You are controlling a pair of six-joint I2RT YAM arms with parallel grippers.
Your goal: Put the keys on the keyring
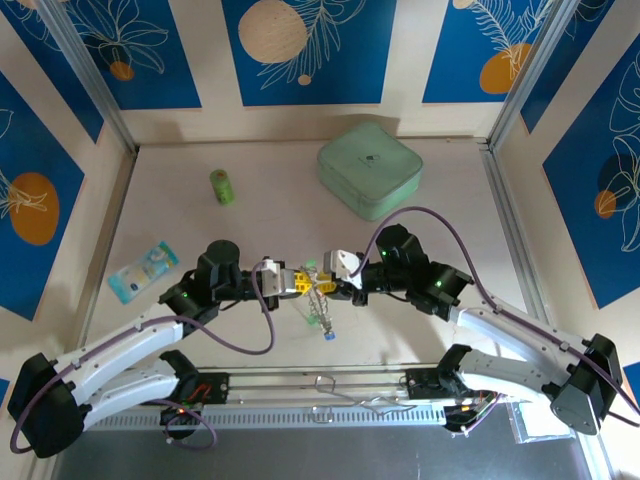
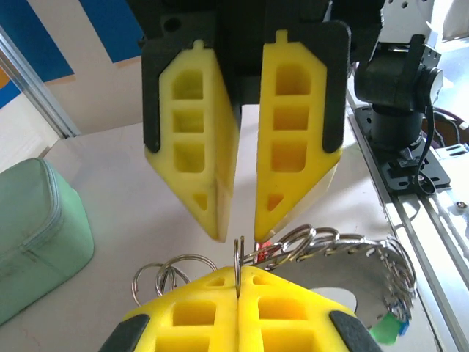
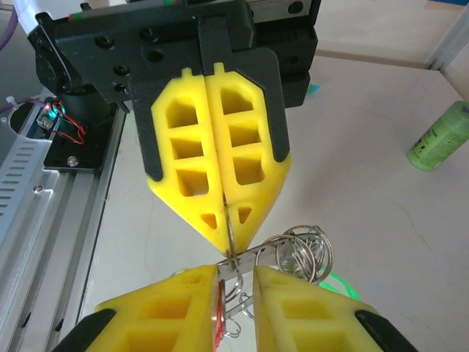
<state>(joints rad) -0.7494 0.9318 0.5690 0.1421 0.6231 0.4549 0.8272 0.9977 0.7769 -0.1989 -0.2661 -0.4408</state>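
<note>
Pale tabletop (image 1: 270,215), blue leaf-print panels behind it. The two hands meet tip to tip above the middle of the tabletop, closer to the near edge.

Left hand (image 2: 239,273): fingers pressed together, clamped on a thin metal loop seen edge-on. The loop is probably a split ring at the top of the keyring (image 2: 352,246), hard to be sure.

Right hand (image 3: 238,277): fingers apart with a clear gap between them. A red tag (image 3: 218,323) lies against the inner face of one finger, wire loops sit in the gap, and no grip on them can be made out.

The keyring hangs off the tabletop below the fingertips, its chain-like band curving away from the left hand. A bunch of plain split rings (image 3: 304,253) sits just beside the clamp. Wire loops (image 1: 322,315) dangle under the ring; green tag (image 2: 382,330) and blue tag (image 1: 329,336) are lowest.

Green box (image 1: 370,170) at the far edge, right of centre. Green cylinder (image 1: 222,186) upright at far left-centre. Pale blue packet (image 1: 140,270) near the left edge.
</note>
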